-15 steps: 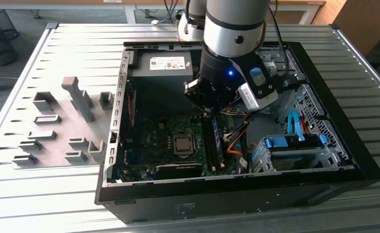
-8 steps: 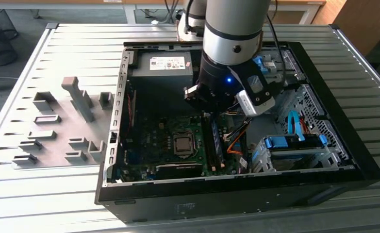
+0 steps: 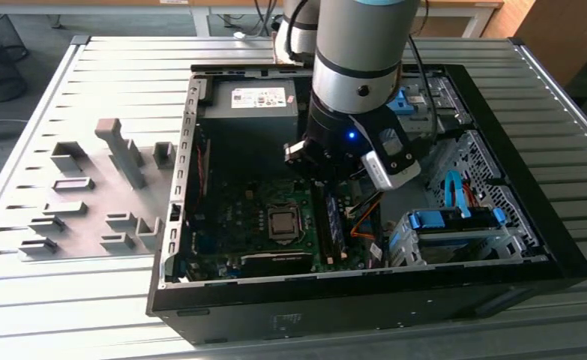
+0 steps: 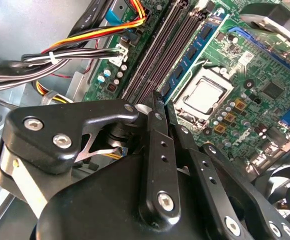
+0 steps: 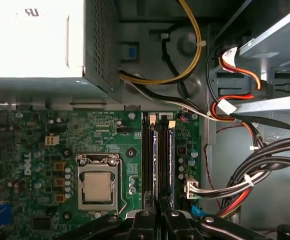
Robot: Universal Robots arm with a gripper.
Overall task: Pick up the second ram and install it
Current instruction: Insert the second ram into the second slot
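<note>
Black tool linkage, nearest the lens in the second wrist view: 2 fingers run side by side and look pressed together at the tips, directly over the memory slots. Whether a thin board edge is pinched between the tips cannot be told.

Item, second ram: long blue-green stick with dark chips, standing on edge in the slot bank beside the silver processor socket. In the first wrist view 2 such sticks appear side by side in neighbouring slots, the tool tips at their near end. Which of the 2 is the second, and whether its latches are fully closed, cannot be told.

Item, motherboard: dark green, flat on the floor of the open computer case, which lies on the slatted metal bench toward the exterior view's right.

Item, gray fixture blocks: on the bench at the exterior view's left, well apart from the arm; no stick is visible among them.

Status, as judgement: pick-up done, stick carried to the slot and at least partly seated. Remaining: full seating, if not yet reached, and withdrawal of the tool.
</note>
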